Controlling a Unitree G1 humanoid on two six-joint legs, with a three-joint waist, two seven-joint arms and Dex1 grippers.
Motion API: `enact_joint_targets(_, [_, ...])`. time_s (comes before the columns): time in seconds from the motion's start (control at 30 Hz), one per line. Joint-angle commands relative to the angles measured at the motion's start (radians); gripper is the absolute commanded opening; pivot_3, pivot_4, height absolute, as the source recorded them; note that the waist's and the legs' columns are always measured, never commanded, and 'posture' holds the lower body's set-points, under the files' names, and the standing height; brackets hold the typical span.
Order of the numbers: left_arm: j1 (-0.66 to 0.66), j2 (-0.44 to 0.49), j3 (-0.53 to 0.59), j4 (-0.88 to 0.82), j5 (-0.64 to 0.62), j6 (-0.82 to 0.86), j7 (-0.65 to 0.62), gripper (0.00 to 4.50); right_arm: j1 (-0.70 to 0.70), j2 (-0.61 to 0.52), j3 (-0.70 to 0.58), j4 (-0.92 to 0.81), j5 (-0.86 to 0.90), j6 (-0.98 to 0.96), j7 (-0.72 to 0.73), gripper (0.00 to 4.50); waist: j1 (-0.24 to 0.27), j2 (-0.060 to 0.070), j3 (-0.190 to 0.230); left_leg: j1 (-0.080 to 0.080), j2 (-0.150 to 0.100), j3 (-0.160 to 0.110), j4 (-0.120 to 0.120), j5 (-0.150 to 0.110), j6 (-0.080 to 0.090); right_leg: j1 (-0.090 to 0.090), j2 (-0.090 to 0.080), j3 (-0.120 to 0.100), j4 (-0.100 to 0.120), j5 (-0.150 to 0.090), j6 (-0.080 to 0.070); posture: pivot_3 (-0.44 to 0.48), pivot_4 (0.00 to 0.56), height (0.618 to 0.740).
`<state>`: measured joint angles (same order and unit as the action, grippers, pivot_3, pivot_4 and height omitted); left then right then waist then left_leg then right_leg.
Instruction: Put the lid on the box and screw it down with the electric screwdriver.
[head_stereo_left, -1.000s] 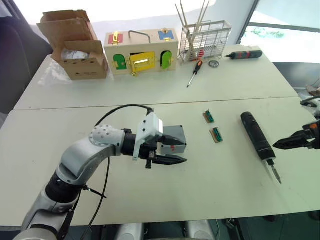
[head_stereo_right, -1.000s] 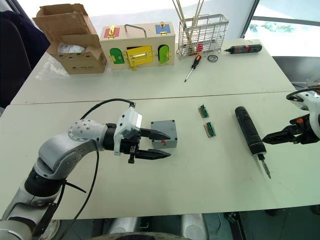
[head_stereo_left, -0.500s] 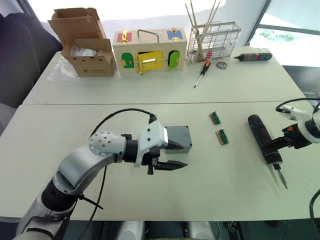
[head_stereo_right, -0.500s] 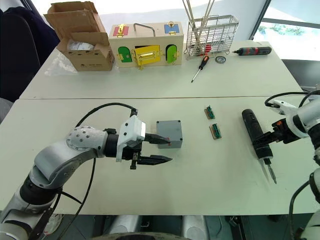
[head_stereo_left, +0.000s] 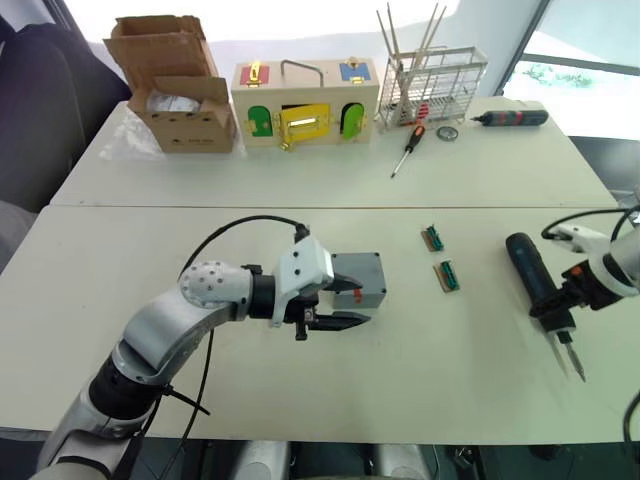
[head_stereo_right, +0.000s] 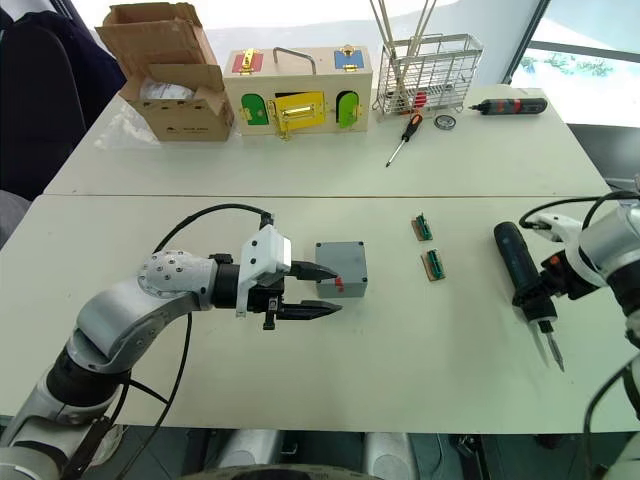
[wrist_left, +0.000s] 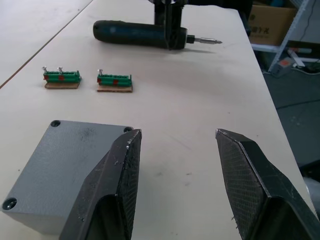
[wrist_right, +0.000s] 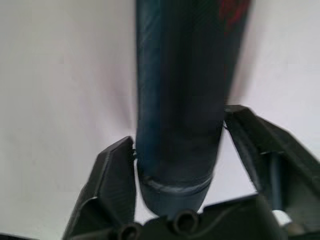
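Straddling the electric screwdriver (head_stereo_right: 520, 267), the right gripper (head_stereo_right: 548, 290) sits wide at its bit end, right side of the table (head_stereo_right: 400, 370).
Left gripper (head_stereo_right: 318, 289) is partly open, one finger near the box (head_stereo_right: 342, 268) mid-table.

Head stereo pair looks forward and down over the table (head_stereo_left: 300, 420) from above its near edge; both eyes share nearly the same scene, from the wooden box (head_stereo_left: 305, 102) at the far side down to the grey box (head_stereo_right: 341, 269) mid-table. Left wrist cam sits low and close behind the left gripper (wrist_left: 175, 170), facing past the grey box toward the electric screwdriver (wrist_left: 137, 34); it shares that box, the two green terminal strips (wrist_left: 115, 80) and the screwdriver with the head views. Right wrist cam is very near, looking along the right gripper (wrist_right: 180, 165) at the screwdriver's barrel.
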<state>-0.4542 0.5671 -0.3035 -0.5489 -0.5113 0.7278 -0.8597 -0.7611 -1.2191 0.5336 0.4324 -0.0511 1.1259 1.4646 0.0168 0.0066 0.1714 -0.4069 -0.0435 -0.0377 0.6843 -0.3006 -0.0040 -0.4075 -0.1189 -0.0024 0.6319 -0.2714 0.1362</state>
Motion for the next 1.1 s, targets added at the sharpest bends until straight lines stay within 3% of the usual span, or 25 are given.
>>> enact_joint_targets(0.03, [-0.007, -0.020, -0.009, -0.006, 0.014, -0.024, 0.011, 2.38, 0.087, -0.023, 0.006, -0.082, 0.023, 0.038, 0.008, 1.90, -0.001, 0.000, 0.000, 0.000, 0.000, 0.000, 0.000, 0.000, 0.000, 0.000, 0.000, 0.000, 0.000, 0.000, 0.000, 0.000, 0.150, 0.730])
enact_joint_targets(0.17, [-0.019, -0.045, -0.020, 0.017, 0.032, -0.030, 0.018, 2.38, 0.071, 0.025, -0.024, -0.042, 0.008, 0.040, -0.043, 1.80, -0.002, -0.004, -0.002, 0.001, 0.000, 0.000, 0.000, 0.000, 0.000, 0.002, 0.000, 0.000, 0.000, 0.000, 0.000, 0.000, 0.150, 0.730])
enact_joint_targets(0.3, [-0.025, -0.054, -0.023, 0.040, 0.044, -0.042, 0.013, 2.38, 0.016, 0.078, -0.025, 0.026, -0.010, 0.027, -0.064, 1.80, -0.012, -0.017, -0.009, 0.003, 0.001, 0.000, 0.000, 0.000, 0.000, 0.003, 0.001, 0.000, 0.000, 0.000, 0.000, 0.000, 0.150, 0.730])
enact_joint_targets(0.47, [-0.012, -0.048, -0.009, 0.057, 0.052, -0.050, 0.009, 2.38, -0.015, 0.090, -0.054, 0.030, -0.007, -0.012, -0.062, 1.80, -0.020, -0.019, -0.010, 0.004, 0.001, 0.001, 0.000, 0.000, 0.000, 0.004, 0.000, 0.000, -0.001, 0.000, 0.000, 0.000, 0.150, 0.730])
enact_joint_targets(0.57, [0.004, -0.033, 0.029, 0.069, 0.038, -0.050, 0.008, 2.38, -0.118, 0.076, -0.170, 0.020, 0.020, -0.037, -0.103, 1.80, -0.034, -0.016, -0.008, 0.004, 0.001, 0.002, 0.000, 0.000, 0.000, 0.003, 0.000, 0.001, -0.001, 0.000, 0.000, 0.000, 0.150, 0.730])
enact_joint_targets(0.7, [-0.006, 0.017, 0.087, 0.120, 0.019, -0.070, -0.048, 2.38, -0.280, 0.083, -0.347, -0.044, 0.096, 0.076, -0.188, 1.80, -0.033, 0.005, -0.001, -0.001, 0.000, 0.009, -0.002, 0.000, 0.000, -0.009, -0.001, 0.009, 0.004, 0.001, 0.000, 0.000, 0.150, 0.730])
enact_joint_targets(0.8, [-0.051, 0.039, 0.126, 0.181, 0.000, -0.075, -0.100, 2.38, -0.301, 0.142, -0.559, -0.154, 0.168, 0.191, -0.305, 1.80, -0.014, 0.003, 0.000, -0.006, 0.002, 0.007, -0.004, 0.001, -0.002, -0.020, 0.000, 0.006, 0.014, 0.000, 0.000, 0.000, 0.150, 0.730])
enact_joint_targets(0.93, [-0.135, 0.034, 0.179, 0.286, -0.041, -0.062, -0.148, 2.38, -0.219, 0.455, -1.024, -0.492, 0.265, 0.199, -0.533, 1.80, -0.005, 0.001, 0.000, -0.007, 0.003, 0.007, -0.002, 0.003, -0.004, -0.019, 0.000, 0.003, 0.015, 0.000, 0.000, 0.000, 0.150, 0.730])
enact_joint_targets(1.03, [-0.188, 0.025, 0.194, 0.353, -0.049, -0.058, -0.163, 2.38, -0.141, 0.716, -1.208, -0.738, 0.330, 0.096, -0.694, 1.80, 0.000, 0.001, 0.000, -0.006, 0.001, 0.006, 0.001, 0.003, -0.005, -0.018, -0.001, 0.003, 0.017, 0.000, 0.000, 0.000, 0.150, 0.730])
enact_joint_targets(1.1, [-0.227, 0.018, 0.195, 0.400, -0.049, -0.053, -0.172, 2.38, -0.081, 0.896, -1.260, -0.873, 0.385, 0.045, -0.786, 1.80, 0.000, 0.001, 0.000, -0.007, 0.000, 0.004, 0.001, 0.003, -0.005, -0.017, -0.001, 0.003, 0.018, 0.000, 0.000, 0.000, 0.150, 0.730])
